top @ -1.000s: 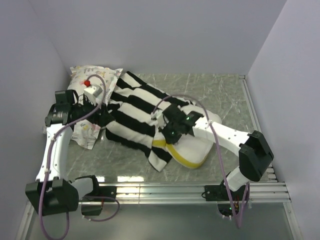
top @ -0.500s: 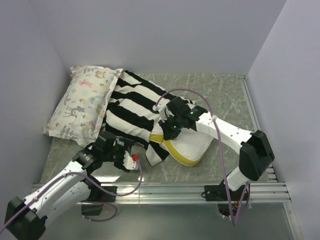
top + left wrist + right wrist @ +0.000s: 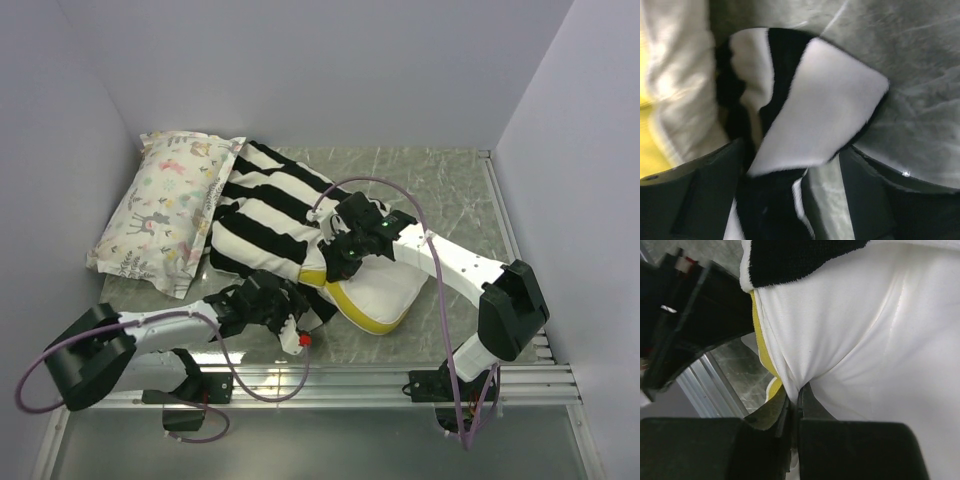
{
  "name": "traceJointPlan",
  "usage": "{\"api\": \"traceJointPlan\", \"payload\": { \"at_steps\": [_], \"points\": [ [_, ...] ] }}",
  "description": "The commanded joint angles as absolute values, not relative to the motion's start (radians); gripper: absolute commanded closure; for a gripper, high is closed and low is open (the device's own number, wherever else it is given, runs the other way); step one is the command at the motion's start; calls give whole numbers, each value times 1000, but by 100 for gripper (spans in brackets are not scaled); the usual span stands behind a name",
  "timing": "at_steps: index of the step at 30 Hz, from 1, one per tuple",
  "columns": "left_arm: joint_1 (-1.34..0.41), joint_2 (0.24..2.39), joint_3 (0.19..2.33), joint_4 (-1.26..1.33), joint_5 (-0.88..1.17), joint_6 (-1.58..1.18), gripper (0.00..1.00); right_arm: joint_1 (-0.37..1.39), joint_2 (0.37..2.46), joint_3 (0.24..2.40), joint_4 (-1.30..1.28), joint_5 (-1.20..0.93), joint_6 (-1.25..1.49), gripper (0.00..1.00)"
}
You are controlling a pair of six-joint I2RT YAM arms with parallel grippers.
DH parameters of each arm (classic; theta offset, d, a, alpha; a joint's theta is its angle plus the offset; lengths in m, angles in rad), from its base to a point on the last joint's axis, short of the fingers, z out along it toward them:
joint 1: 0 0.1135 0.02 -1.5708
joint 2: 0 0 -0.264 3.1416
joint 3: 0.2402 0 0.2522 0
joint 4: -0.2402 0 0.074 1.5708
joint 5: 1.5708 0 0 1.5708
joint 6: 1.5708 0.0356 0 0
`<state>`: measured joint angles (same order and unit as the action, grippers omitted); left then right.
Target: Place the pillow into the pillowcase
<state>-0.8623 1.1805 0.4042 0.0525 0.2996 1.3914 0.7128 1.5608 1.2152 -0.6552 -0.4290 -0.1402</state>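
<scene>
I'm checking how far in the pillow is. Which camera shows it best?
Top view: the pillow shows its whole bare end, the rest under the pillowcase. Right wrist shows only its cloth pinched in the right claw; left wrist, a sliver at the edge.

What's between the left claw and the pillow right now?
The striped corner of the pillowcase: the left wrist view shows it inside the open left claw, with the pillow beyond it at the picture's left edge.

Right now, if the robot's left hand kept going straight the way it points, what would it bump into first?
Most likely the left hand would first meet the loose corner of the black-and-white striped fabric pillowcase, which lies right in its open grasp; exact depth is hard to judge.
</scene>
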Motion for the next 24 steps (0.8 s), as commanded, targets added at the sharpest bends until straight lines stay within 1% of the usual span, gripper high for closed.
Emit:
{"api": "traceJointPlan", "payload": {
  "at_steps": [1,3,4,6,7,8,10,11,13,14,17,22,24],
  "points": [
    [-884,1264,452,141,275,1447,34,703,1548,1229,-641,-521,-138,100],
    [-899,1307,495,127,279,1422,48,696,1552,1230,-634,-532,-129,100],
    [-907,1313,524,126,285,1404,61,693,1563,1233,-627,-547,-123,100],
    [-946,1321,560,120,302,1332,79,684,1577,1242,-614,-561,-95,100],
    [-963,1318,599,111,313,1301,97,683,1595,1246,-588,-577,-80,100],
    [-1006,1310,621,101,345,1234,99,681,1606,1255,-572,-586,-48,100],
    [-1061,1289,702,63,376,1169,100,681,1655,1269,-519,-601,-8,100],
    [-1127,1284,728,33,402,1101,100,683,1676,1293,-500,-618,42,100],
    [-1201,1272,794,18,420,1040,100,681,1741,1319,-436,-623,93,100],
    [-1272,1267,807,32,422,994,100,681,1762,1340,-411,-608,150,100],
    [-1389,1272,834,61,419,944,100,681,1827,1351,-290,-594,253,100],
    [-1419,1331,812,87,390,891,100,669,1881,1327,-169,-548,380,100],
    [-1417,1324,796,95,368,861,100,667,1876,1276,-149,-531,390,100]
  ]
}}
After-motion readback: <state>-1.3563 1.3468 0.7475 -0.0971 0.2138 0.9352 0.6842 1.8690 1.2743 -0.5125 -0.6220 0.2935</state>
